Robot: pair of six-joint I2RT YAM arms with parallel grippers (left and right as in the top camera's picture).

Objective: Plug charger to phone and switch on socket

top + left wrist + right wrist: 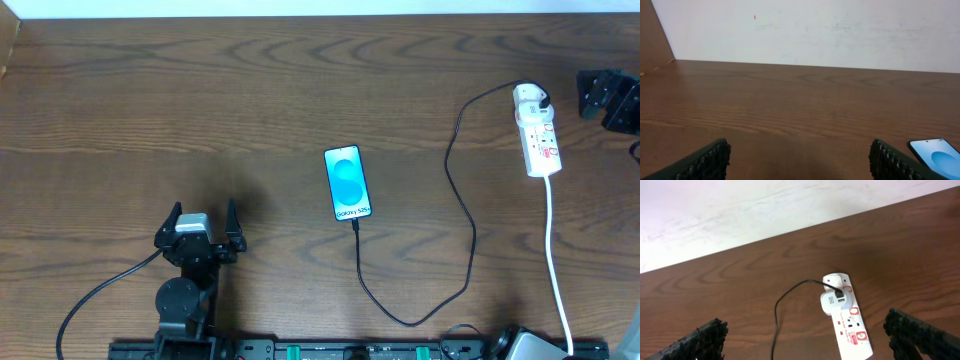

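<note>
The phone (347, 183) lies face up mid-table with its blue screen lit; its corner (936, 152) shows at the lower right of the left wrist view. The charger's black cable (470, 240) meets the phone's near edge, loops across the table and ends in the white adapter (530, 98) plugged into the far end of the socket (542, 145). My left gripper (203, 210) hovers open at the front left, well away from the phone, with nothing between its fingers (710, 157). My right gripper (597, 93) hovers open by the socket (852, 335), beside the adapter (832, 301) and cable (776, 325).
The socket's white lead (555, 260) runs from the strip toward the table's front edge at the right. A pale wall (805, 30) borders the table's far side. Arm bases sit along the front rail (300, 350).
</note>
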